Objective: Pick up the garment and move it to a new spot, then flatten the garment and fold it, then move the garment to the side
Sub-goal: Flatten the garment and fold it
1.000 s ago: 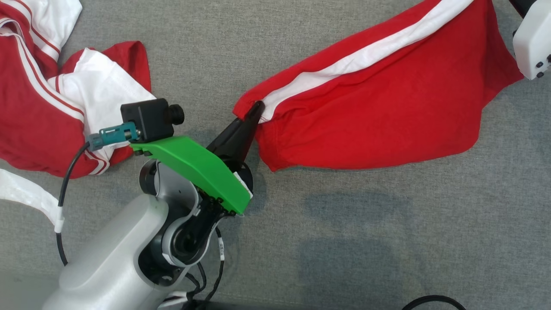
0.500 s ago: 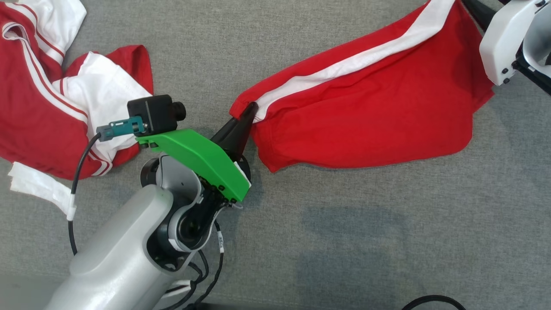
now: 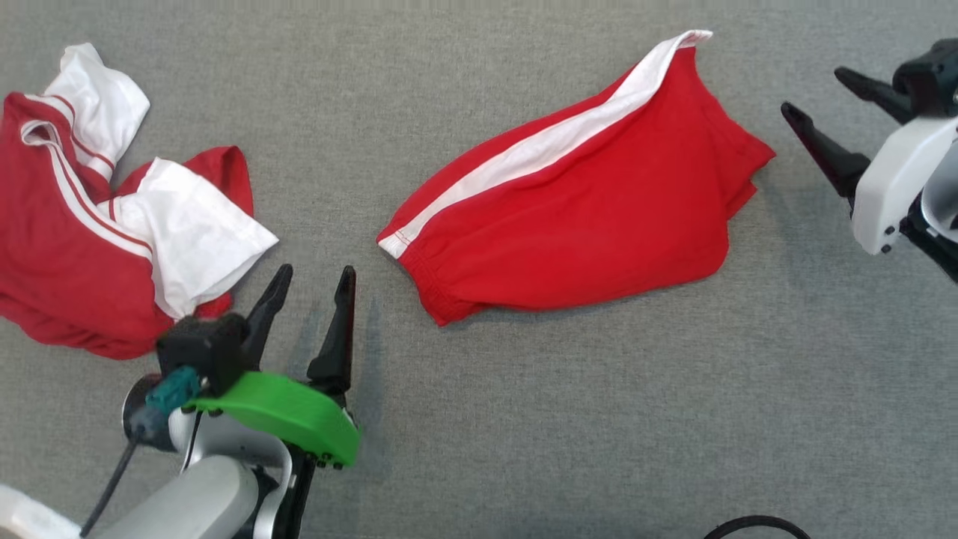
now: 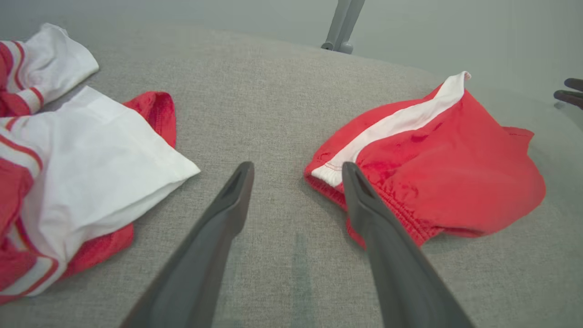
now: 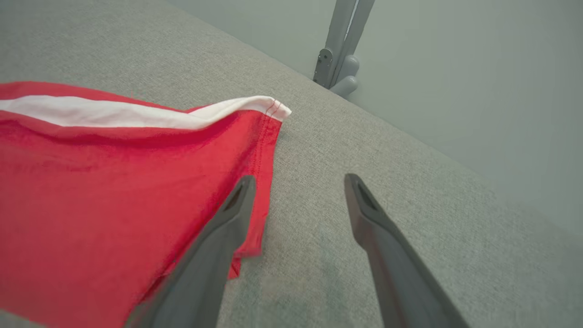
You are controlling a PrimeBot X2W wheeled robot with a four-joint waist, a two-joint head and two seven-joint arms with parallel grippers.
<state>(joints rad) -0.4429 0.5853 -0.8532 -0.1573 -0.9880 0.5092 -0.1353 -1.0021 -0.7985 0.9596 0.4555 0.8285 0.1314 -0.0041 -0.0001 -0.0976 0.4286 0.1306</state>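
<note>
While left fingers and right fingers gape empty, red shorts lie clear between.

Left end effector has let go. A second ago we had it shut on the waistband corner of the red shorts; now its fingers are spread and it has pulled back toward the lower left, apart from the cloth. Same for the right end effector: it was up at the shorts' far corner, now it is spread wide and off to the right, not touching the fabric. The shorts are no longer stretched between the two. They lie slack on the bench, shorter and more bunched. The whole head view has shifted too.
</note>
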